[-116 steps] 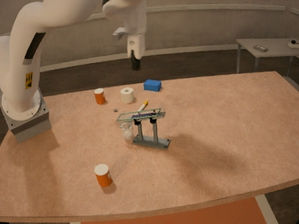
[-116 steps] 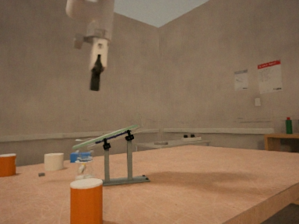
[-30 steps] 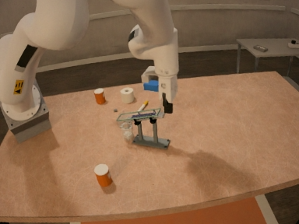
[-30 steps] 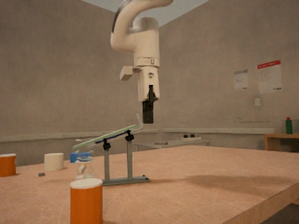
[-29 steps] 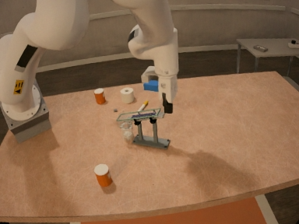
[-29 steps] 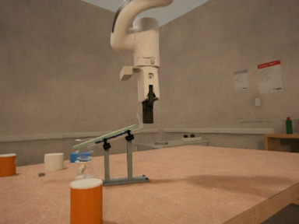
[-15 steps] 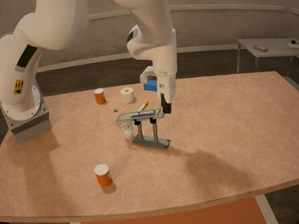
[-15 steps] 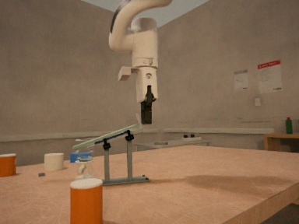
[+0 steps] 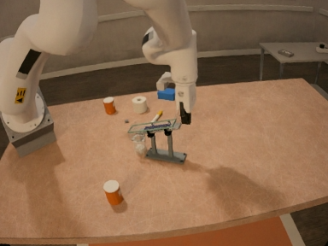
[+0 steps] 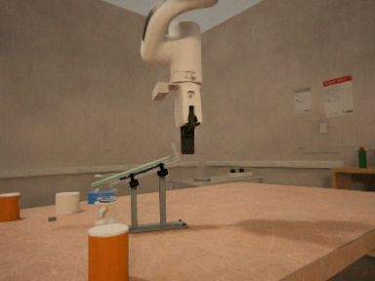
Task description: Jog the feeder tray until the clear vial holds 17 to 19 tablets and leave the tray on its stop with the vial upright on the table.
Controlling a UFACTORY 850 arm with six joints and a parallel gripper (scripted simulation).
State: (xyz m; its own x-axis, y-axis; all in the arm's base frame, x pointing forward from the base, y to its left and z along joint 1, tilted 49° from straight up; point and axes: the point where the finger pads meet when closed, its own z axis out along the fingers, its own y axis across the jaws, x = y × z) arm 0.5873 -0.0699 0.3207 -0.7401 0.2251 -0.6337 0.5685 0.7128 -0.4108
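Feeder tray [image 9: 155,125] tilted on its stand, with the end effector [image 9: 185,118] just above its high end.

White arm reaches down over the middle of the desk [image 9: 256,141], and the dark fingers of the end effector are pressed together with nothing between them. In the side view the end effector [image 10: 187,140] hangs right over the raised end of the tray [image 10: 132,174]; I cannot tell if they touch. The tray's low end leans down toward the clear vial [image 9: 139,144], which stands upright on the desk right beside the grey stand [image 9: 166,155]. No tablets can be seen in the vial [image 10: 104,207]. One orange pill bottle [image 9: 113,192] stands near the front edge, and another orange bottle [image 9: 109,105], a white roll [image 9: 139,104] and a blue box [image 9: 166,94] sit near the back edge.
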